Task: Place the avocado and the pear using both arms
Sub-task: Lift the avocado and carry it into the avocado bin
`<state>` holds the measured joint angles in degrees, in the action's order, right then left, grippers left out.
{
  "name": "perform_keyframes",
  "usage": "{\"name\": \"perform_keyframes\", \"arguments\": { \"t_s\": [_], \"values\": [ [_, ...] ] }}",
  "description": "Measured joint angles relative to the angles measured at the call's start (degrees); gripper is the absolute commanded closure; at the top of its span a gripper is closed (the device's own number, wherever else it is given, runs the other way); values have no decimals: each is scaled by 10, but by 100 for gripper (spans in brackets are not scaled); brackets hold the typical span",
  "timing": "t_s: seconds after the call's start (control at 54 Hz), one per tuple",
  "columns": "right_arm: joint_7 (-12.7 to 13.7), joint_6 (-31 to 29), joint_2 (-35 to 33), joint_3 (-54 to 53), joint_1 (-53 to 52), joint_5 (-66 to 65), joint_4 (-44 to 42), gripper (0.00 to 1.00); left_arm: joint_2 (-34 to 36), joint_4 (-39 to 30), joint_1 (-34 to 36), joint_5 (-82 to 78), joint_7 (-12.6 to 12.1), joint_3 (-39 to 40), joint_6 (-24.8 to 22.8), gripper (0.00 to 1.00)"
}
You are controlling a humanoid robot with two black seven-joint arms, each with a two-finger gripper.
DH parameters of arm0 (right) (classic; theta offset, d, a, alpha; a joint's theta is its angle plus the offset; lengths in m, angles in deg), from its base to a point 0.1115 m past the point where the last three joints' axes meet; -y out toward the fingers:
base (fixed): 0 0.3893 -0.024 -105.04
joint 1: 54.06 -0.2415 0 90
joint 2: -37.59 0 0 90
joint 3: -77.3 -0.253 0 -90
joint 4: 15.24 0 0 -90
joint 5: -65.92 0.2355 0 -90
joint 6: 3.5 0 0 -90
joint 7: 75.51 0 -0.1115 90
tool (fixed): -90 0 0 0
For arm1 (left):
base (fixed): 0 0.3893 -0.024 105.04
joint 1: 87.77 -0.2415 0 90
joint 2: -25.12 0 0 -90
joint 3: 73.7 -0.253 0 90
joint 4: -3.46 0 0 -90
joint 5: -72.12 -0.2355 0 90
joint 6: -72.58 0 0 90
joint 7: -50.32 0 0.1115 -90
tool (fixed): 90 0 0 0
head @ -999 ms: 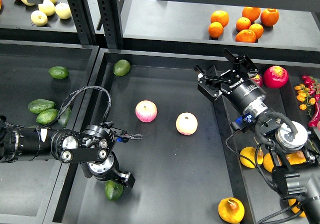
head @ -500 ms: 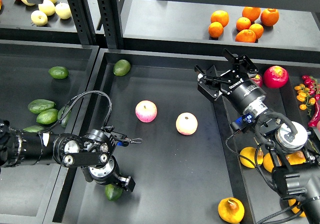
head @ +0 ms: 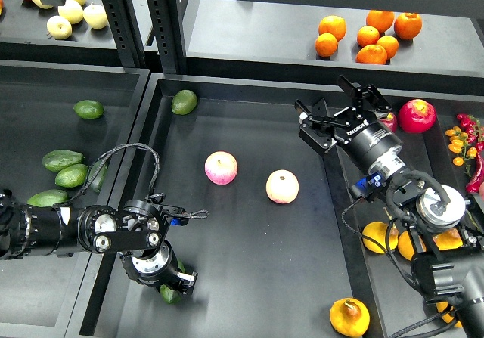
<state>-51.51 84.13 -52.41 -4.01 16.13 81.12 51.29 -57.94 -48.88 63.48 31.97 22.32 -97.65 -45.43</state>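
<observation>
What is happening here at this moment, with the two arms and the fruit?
The left tool is low in the middle tray, right over a dark green avocado near the front edge; it is closing its grip on the fruit. The right tool hangs open and empty at the tray's far right side. The pear lies alone at the front right, and two apples sit in the middle.

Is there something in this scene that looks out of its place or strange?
Nothing is spilled or damaged. One avocado lies alone in the centre tray's far left corner, apart from the others in the left bin. The pear sits at the tray's near right edge, and the avocado under the left gripper is mostly hidden.
</observation>
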Motion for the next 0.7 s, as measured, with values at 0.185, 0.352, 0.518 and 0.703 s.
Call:
{"name": "perform_keyframes", "arguments": {
  "t_s": [0.185,0.352,0.518,0.703],
  "values": [
    [0,0,0,0,2,0,0,0,0,0,12,46,0,2,0,91],
    [0,-1,0,0,3,0,0,0,5,0,37,74,0,10,0,90],
    [0,-1,0,2,3,0,0,0,21,7,77,120,0,18,0,89],
    [0,-1,0,6,3,0,0,0,52,62,120,186,0,19,0,88]
  ]
}}
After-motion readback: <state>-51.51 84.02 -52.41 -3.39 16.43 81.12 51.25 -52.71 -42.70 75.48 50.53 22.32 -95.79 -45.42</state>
